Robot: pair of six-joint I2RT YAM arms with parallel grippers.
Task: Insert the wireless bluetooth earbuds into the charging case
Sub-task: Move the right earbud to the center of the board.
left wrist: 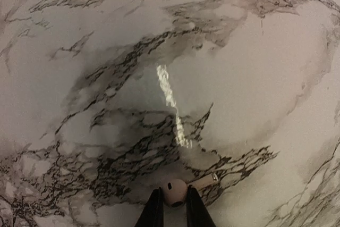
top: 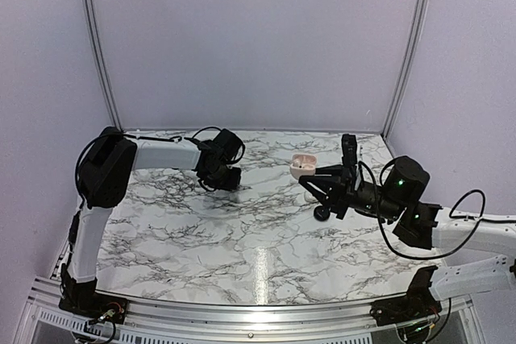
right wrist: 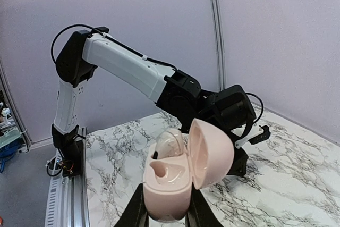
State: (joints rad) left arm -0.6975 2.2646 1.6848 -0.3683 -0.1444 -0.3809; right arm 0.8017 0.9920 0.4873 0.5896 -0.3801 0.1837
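Note:
The charging case (right wrist: 170, 182) is pale pinkish cream, and my right gripper (right wrist: 166, 204) is shut on its body. Its lid (right wrist: 211, 152) stands open to the back. One pale earbud (right wrist: 171, 144) sits in the far socket; the near socket is empty. In the top view the case (top: 302, 165) is held above the table at centre right by my right gripper (top: 311, 176). My left gripper (left wrist: 173, 207) is shut on the second earbud (left wrist: 174, 191), a pale bud whose metal-tipped stem points right, close over the marble. In the top view my left gripper (top: 228, 179) is low at back left.
The marble table (top: 242, 239) spreads between the arms. My left arm (right wrist: 127, 70) stands behind the open case in the right wrist view. A small black round piece (top: 322, 213) shows under my right gripper. Pale walls close the back and both sides.

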